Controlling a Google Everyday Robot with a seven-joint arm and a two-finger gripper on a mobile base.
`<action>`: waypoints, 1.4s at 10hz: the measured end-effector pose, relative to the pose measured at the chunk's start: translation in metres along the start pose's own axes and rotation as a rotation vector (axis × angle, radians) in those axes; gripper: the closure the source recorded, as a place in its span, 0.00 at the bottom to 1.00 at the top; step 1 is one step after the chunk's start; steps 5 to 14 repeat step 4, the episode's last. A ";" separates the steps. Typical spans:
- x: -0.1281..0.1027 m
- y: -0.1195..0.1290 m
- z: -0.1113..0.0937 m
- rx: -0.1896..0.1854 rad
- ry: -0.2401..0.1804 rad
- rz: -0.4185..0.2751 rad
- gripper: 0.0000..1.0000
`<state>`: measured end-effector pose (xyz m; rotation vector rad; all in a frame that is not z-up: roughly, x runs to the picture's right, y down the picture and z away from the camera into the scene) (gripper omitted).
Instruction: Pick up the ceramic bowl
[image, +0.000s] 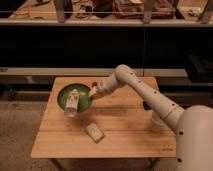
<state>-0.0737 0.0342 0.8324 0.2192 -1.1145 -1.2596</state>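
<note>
**Kid:** What is the biggest thing here?

**Me:** The wooden table (125, 130). Most other things sit on it.

**Kid:** And where is the bowl you want?

**Me:** The green bowl (75, 96) is near the back left corner of the table. It looks tipped up, so its open side faces the camera. It is lifted off the wood.

**Kid:** Where is your gripper?

**Me:** My gripper (93, 90) is right at the bowl's right edge. My arm (145, 92) reaches in from the right, so the bowl lies to the gripper's left, touching it.

**Kid:** Is it holding the bowl?

**Me:** It looks pinched on the rim, one finger inside and one outside. The bowl leaning up like that fits with a hold.

**Kid:** What is that pale thing in the bowl?

**Me:** A small bottle-like thing (72, 102). It lies in the bowl, its long side running from the back to the front edge. It could slide out if I tip more.

**Kid:** And the little thing in front?

**Me:** A small flat packet (94, 132), lying apart from the bowl. There is also a white cup (155, 121) far to the right, behind my arm.

**Kid:** So what matters most?

**Me:** I hold only one side. The bowl's weight hangs to the left of my gripper, so I should lift straight up and slowly.
</note>
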 end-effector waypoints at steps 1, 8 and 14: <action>-0.003 -0.004 -0.007 0.011 -0.007 -0.015 1.00; -0.006 -0.004 -0.015 0.004 -0.013 -0.029 1.00; -0.006 -0.004 -0.015 0.004 -0.013 -0.029 1.00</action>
